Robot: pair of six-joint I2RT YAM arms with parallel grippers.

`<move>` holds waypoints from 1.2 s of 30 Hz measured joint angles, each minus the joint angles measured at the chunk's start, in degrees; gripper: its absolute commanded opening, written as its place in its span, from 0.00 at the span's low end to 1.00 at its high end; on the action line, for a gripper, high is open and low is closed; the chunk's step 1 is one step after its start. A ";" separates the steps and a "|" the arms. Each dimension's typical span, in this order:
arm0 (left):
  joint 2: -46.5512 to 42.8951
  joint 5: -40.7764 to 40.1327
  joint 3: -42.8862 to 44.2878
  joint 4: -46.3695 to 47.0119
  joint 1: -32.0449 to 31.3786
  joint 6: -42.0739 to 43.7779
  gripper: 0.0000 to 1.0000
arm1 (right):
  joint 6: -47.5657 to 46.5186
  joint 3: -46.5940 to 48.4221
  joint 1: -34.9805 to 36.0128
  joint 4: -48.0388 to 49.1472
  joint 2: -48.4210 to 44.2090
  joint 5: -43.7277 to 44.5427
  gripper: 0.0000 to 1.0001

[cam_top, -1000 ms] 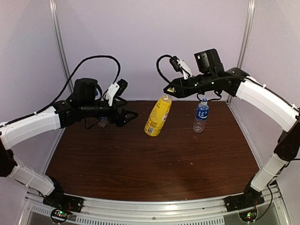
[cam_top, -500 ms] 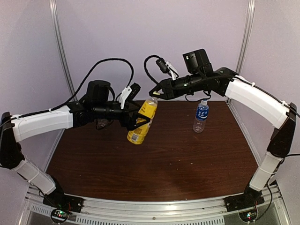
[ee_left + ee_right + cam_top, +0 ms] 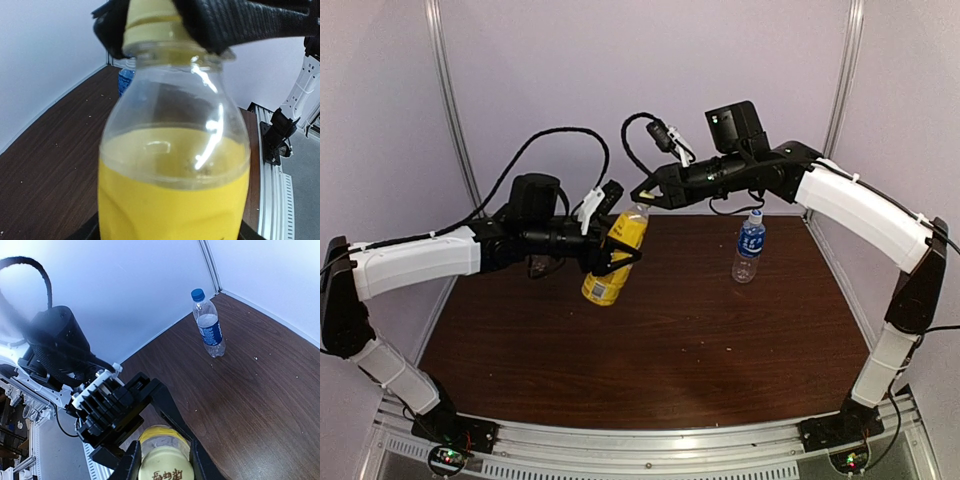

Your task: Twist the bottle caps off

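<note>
**DESK:** From overhead, what is the picture?

**FIELD:** Two arms meet above the brown table (image 3: 720,340). The right gripper (image 3: 645,197) pinches the top of the yellow-orange bottle (image 3: 608,268), which hangs tilted in the air, clear of the tabletop. The left gripper (image 3: 613,255) straddles the bottle's body. The taller clear bottle (image 3: 749,246), with its blue cap (image 3: 754,214) on, stands well apart to the right, near the back wall.

**DESK:** Is the left one gripping?

**FIELD:** Cannot tell. Its fingers flank the label, but whether they press on it is not visible.

**DESK:** The left wrist view?

**FIELD:** The bottle fills the frame, with a yellow label up to the shoulder. The yellow cap (image 3: 152,27) sits on the neck, and the right gripper's black fingers (image 3: 240,22) are clamped across it. As a judgement, the cap looks not yet loosened, so the step in hand is bracing the body ahead of the twist.

**DESK:** And the right wrist?

**FIELD:** It looks straight down on the cap's top (image 3: 165,467), with fingers tight on both sides and the left gripper's black body just beyond.

**DESK:** How is it done well?

**FIELD:** The left gripper should close firmly on the label band, not the soft clear shoulder, or the bottle will likely spin with the cap. The right gripper then turns about the neck's own axis, tilted as the bottle is, and lifts only once the threads release. There may be liquid inside, so the bottle should come nearer upright before the cap comes away.
</note>
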 measured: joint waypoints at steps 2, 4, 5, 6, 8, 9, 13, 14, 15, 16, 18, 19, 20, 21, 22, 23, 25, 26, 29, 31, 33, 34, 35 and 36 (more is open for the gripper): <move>0.07 0.07 0.00 0.00 0.00 -0.02 0.68 | -0.15 0.07 0.00 -0.26 0.04 0.04 0.00; 0.07 0.13 0.00 0.00 0.00 -0.15 0.71 | -0.22 0.17 0.00 -0.52 0.04 0.20 0.00; 0.07 0.13 0.00 0.07 -0.02 -0.24 0.73 | -0.24 0.33 0.00 -0.76 0.07 0.26 0.00; 0.07 0.11 -0.04 0.20 -0.04 -0.31 0.75 | -0.26 0.42 0.00 -0.90 0.09 0.39 0.00; 0.04 0.11 -0.26 0.74 -0.04 -0.48 0.77 | -0.50 0.55 0.00 -1.53 0.09 0.68 0.00; 0.04 0.09 -0.39 0.98 -0.04 -0.55 0.78 | -0.55 0.61 0.00 -1.79 0.09 0.83 0.00; 0.04 0.04 -0.61 1.20 -0.04 -0.68 0.76 | -0.66 0.72 0.00 -2.25 0.09 1.07 0.00; 0.04 0.04 -0.70 1.36 -0.04 -0.68 0.74 | -0.66 0.72 0.00 -2.32 0.09 1.07 0.00; 0.04 0.04 -0.76 1.38 -0.04 -0.66 0.71 | -0.68 0.72 0.00 -2.36 0.09 1.07 0.00; 0.04 0.04 -0.83 1.36 -0.04 -0.70 0.68 | -0.68 0.72 0.00 -2.40 0.09 1.07 0.00; 0.04 0.15 -0.92 1.36 -0.04 -0.63 0.62 | -0.79 0.72 0.00 -2.47 0.09 1.14 0.00; 0.04 0.22 -0.92 1.36 -0.07 -0.66 0.57 | -0.87 0.72 0.00 -2.49 0.09 1.16 0.00; 0.04 0.35 -0.94 1.36 -0.09 -0.57 0.53 | -1.01 0.72 0.00 -2.51 0.09 1.14 0.03; 0.04 0.50 -0.96 1.36 -0.09 -0.61 0.50 | -1.14 0.72 0.00 -2.51 0.09 1.14 0.07; 0.04 0.74 -1.01 1.38 -0.09 -0.57 0.49 | -1.29 0.76 0.00 -2.54 0.09 1.14 0.13; 0.04 0.96 -1.05 1.53 -0.11 -0.44 0.48 | -1.33 0.76 0.00 -2.51 0.09 1.31 0.21; 0.04 1.18 -1.27 1.92 -0.15 -0.42 0.46 | -1.40 0.76 0.00 -2.47 0.09 1.31 0.39; 0.04 1.25 -1.44 2.32 -0.15 -0.44 0.45 | -1.29 0.74 0.00 -2.34 0.09 1.31 0.48; -0.09 1.27 -2.60 3.91 -0.15 -1.05 0.43 | -0.07 0.20 0.00 -0.59 0.02 1.46 0.68; -0.33 1.27 -3.96 5.16 -0.15 -1.77 0.41 | 0.66 -1.01 0.00 1.60 -0.20 1.68 0.73; -0.63 1.31 -5.35 6.32 -0.15 -2.73 0.40 | 1.88 -2.82 0.00 3.69 -0.63 2.12 0.75; -0.74 1.33 -5.90 6.88 -0.15 -3.23 0.39 | 2.64 -3.54 0.00 4.42 -0.81 2.29 0.75; -0.81 1.38 -6.21 7.41 -0.15 -3.56 0.39 | 3.30 -4.66 0.00 5.75 -1.14 2.51 0.74; -0.87 1.42 -6.38 7.93 -0.15 -3.96 0.39 | 3.78 -5.31 0.00 6.56 -1.33 2.62 0.72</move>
